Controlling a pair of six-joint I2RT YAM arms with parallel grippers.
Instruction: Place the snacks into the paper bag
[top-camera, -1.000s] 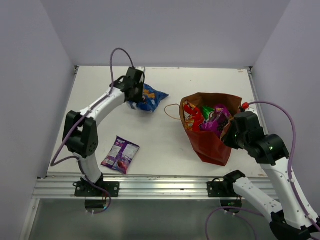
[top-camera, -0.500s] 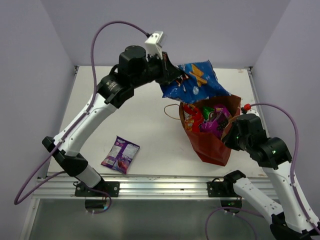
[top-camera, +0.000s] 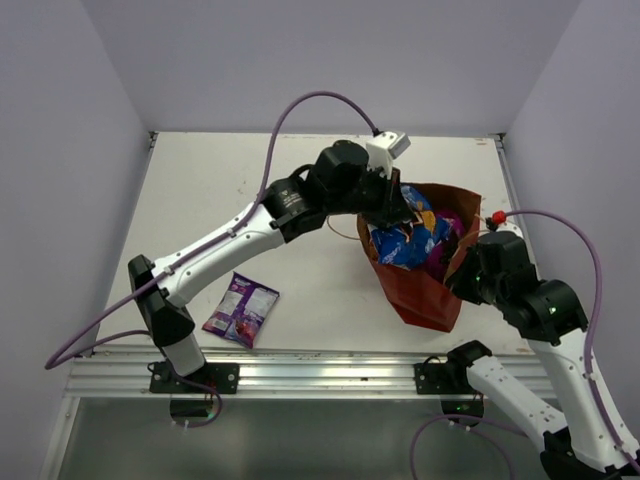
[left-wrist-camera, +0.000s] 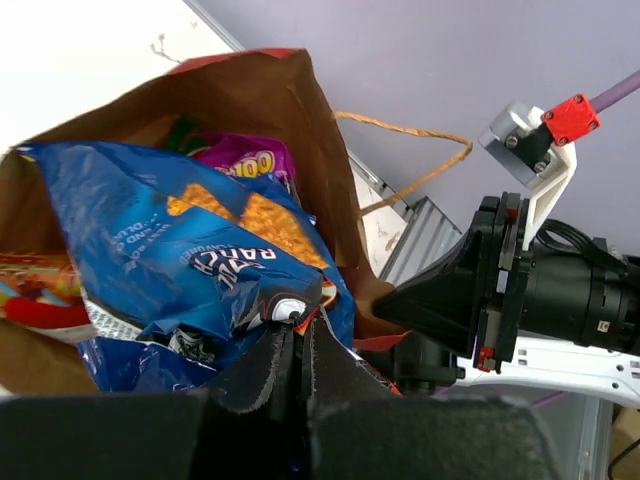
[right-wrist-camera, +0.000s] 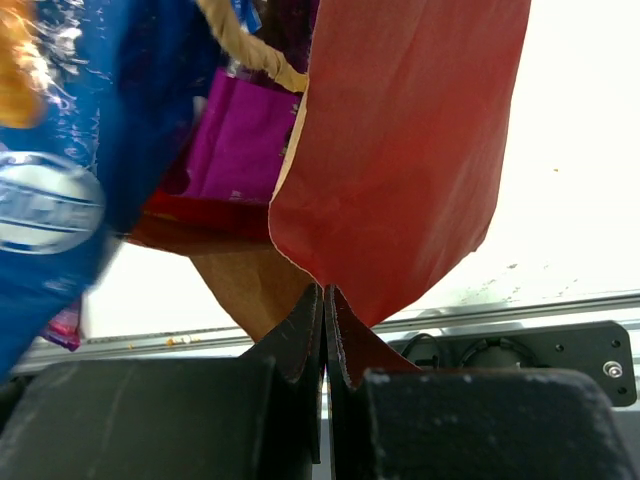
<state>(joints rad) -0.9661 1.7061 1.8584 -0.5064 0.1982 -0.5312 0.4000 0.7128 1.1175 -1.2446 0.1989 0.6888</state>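
The red paper bag (top-camera: 428, 292) stands at the right of the table, its mouth open. My left gripper (top-camera: 398, 212) is over the mouth, shut on the blue Doritos pack (top-camera: 405, 243), which hangs partly inside. In the left wrist view the gripper (left-wrist-camera: 300, 322) pinches a corner of the Doritos pack (left-wrist-camera: 170, 250) over the bag's brown inside (left-wrist-camera: 255, 100). A purple pack (left-wrist-camera: 240, 158) and a red pack (left-wrist-camera: 35, 290) lie in the bag. My right gripper (right-wrist-camera: 323, 292) is shut on the bag's rim (right-wrist-camera: 400, 170). A purple square bag (top-camera: 241, 308) lies on the table at front left.
The bag's string handle (left-wrist-camera: 420, 165) loops out past the rim toward the right arm (top-camera: 530, 300). Pale purple-grey walls close the table at back and sides. A metal rail (top-camera: 300, 372) runs along the front edge.
My left arm lifted the Doritos pack off the back of the table, swung it right and lowered it into the bag's mouth. The right gripper kept its hold on the rim.
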